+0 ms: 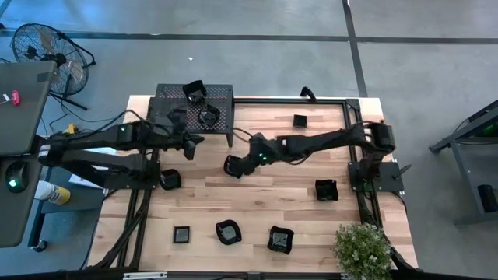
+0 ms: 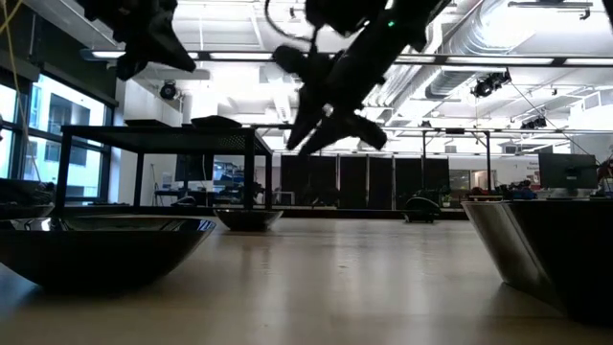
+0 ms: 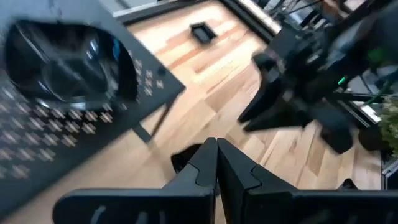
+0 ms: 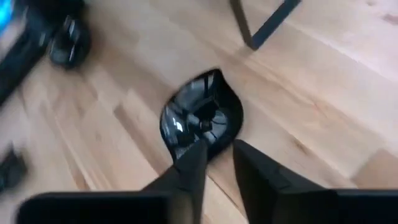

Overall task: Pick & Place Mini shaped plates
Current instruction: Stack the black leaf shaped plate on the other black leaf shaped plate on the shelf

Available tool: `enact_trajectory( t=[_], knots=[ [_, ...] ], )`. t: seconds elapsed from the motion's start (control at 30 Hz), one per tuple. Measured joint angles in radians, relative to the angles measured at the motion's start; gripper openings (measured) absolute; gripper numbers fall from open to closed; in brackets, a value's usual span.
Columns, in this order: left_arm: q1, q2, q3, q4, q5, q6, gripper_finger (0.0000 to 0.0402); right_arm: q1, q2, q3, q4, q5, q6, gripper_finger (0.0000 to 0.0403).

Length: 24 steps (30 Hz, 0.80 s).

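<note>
Small glossy black plates lie scattered on the wooden table. One wavy-edged plate (image 1: 232, 166) (image 4: 199, 118) rests flat on the table at mid-table. My right gripper (image 1: 243, 165) (image 4: 217, 152) hangs open just above its right side, raised off the table in the low view (image 2: 330, 134). My left gripper (image 1: 189, 145) (image 3: 216, 163) is shut and empty, hovering by the front edge of the black perforated rack (image 1: 194, 105). Two plates (image 1: 194, 89) (image 1: 208, 117) sit on the rack top.
Other plates lie at the far right (image 1: 300, 120), right (image 1: 326, 189), left (image 1: 170, 179) and along the near edge (image 1: 181, 234) (image 1: 228, 231) (image 1: 280, 239). A potted plant (image 1: 362, 245) stands at the near right corner. A black frame rail (image 1: 362, 194) runs along the right edge.
</note>
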<state>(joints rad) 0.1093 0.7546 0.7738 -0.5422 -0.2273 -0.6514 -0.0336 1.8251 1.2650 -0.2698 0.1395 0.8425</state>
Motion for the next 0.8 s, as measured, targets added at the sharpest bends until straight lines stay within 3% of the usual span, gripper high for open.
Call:
enact_trajectory(
  t=[0.17,0.37,0.5,0.63,0.8],
  knots=[
    [-0.187,0.127,0.0,0.0,-0.174,-0.201,0.0,-0.031,-0.123,-0.149,0.048,-0.081,-0.203,0.0008],
    [-0.314,0.328,0.001,-0.008,-0.236,-0.578,0.0,-0.084,-0.307,-0.401,0.245,-0.165,-0.273,0.0018],
    [-0.319,0.472,0.0,0.024,-0.23,-0.798,0.0009,-0.12,-0.432,-0.527,0.311,-0.189,-0.297,0.0003],
    [-0.303,0.594,0.0,0.1,-0.225,-0.921,0.0046,-0.16,-0.549,-0.612,0.313,-0.198,-0.312,0.0007],
    [-0.247,0.696,0.0,0.233,-0.178,-0.895,0.0104,-0.2,-0.659,-0.676,0.319,-0.201,-0.324,0.0003]
  ],
)
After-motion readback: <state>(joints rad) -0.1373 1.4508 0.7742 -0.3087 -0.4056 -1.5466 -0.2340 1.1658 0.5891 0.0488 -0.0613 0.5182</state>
